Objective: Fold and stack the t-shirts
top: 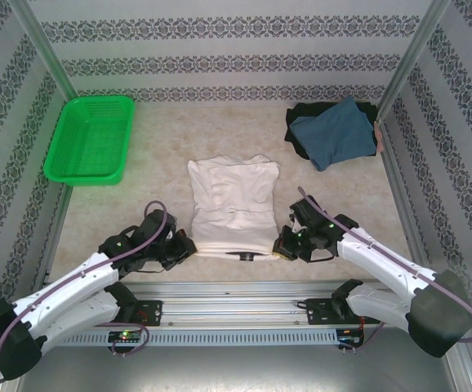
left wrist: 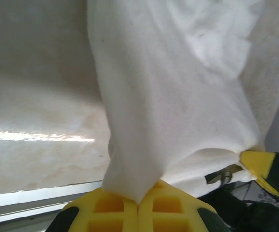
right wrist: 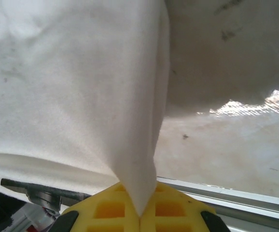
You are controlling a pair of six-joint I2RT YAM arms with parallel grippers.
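Both grippers are pinching cloth. Your left gripper (left wrist: 138, 202) has its yellow pads pressed together on the near-left corner of the white t-shirt (top: 234, 196). Your right gripper (right wrist: 140, 210) is clamped the same way on the near-right corner. The shirt lies mid-table (top: 130, 212), already narrowed to a rectangle, with its near edge spanning between the two grips. Cloth drapes away from each pinch. The matched corner holds look like setup for carrying the near edge over toward the far edge, and two grips should keep that edge straight. Both arms reach forward low from their bases, with forearms angled inward and wrists turned toward each other, one on either side of the shirt. A teal-blue t-shirt (top: 334, 137) sits on a black t-shirt (top: 305, 114) at far right, well apart, in a loose heap that looks unfolded. A green basket (top: 89, 139) sits far left.
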